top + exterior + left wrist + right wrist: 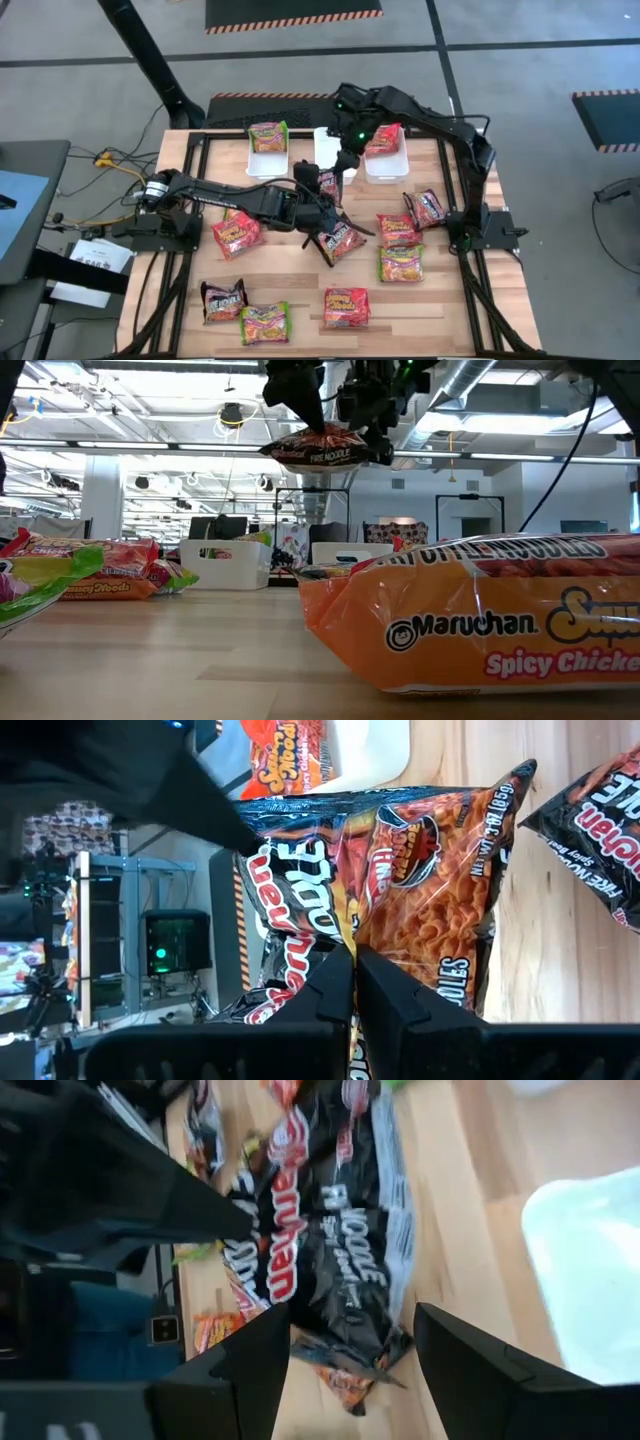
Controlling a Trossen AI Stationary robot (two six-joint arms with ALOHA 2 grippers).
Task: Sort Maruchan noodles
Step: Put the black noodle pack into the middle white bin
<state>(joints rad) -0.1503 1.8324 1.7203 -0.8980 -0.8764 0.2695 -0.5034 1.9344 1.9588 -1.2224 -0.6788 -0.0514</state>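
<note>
Nearest us lies an orange Maruchan plastic packet (pixel 480 615) on the wooden table (pixel 450 310). Our left gripper (pixel 322 183) pinches a black noodle packet (pixel 328 182) aloft near the back-edge tubs; the right gripper (pixel 345 160) is partly open beside it. We judge a handover or a drop into the middle white tub (pixel 326 148) comes next.

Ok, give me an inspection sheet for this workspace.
Surface: wooden table.
Job's things: black packet lifted off the table; loose packets lie across it; green packet in the left tub, red-orange packet in the right tub.
Clutter: nothing seen.
Grippers: left gripper shut on the black packet; right gripper open, facing that packet.
Cables: loose cables on the floor off the table's left side.
Surroundings: striped floor mat; open hall behind.
</note>
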